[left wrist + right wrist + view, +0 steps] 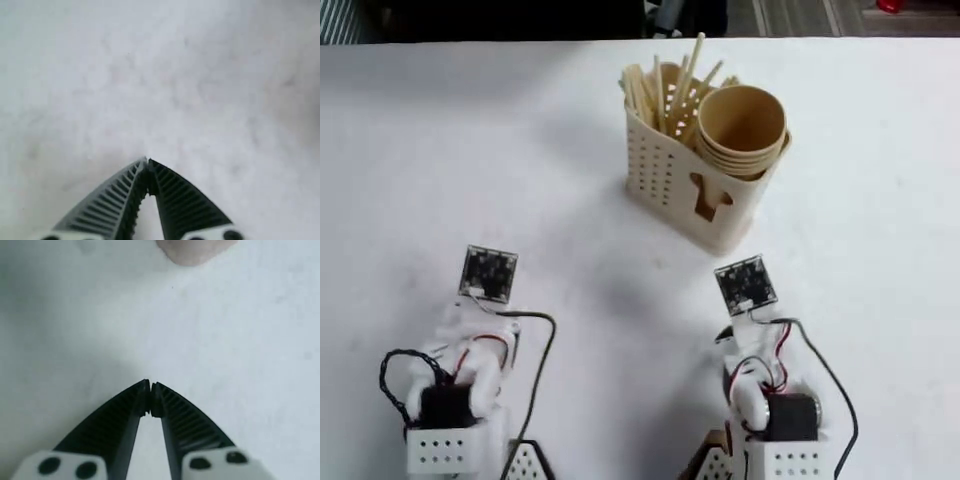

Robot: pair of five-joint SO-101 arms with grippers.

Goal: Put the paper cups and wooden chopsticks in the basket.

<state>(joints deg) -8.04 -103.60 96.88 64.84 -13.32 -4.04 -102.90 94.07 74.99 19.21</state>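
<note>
This looks like a robot lab. A left arm [460, 385] and a right arm [770, 400] with loose wires [548, 335] sit at a plain white table [420, 150]. Bare floor [800, 15] shows far ahead of the left gripper [148, 161] and the right gripper [150, 385].

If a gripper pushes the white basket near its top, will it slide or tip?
It may tip: the basket looks tall and narrow, with chopsticks and paper cups standing above its rim. It seems light perforated plastic, so a low push would likely slide it.

Matt plastic basket [665, 178], paper cups [745, 120], wooden chopsticks [655, 95]
</note>
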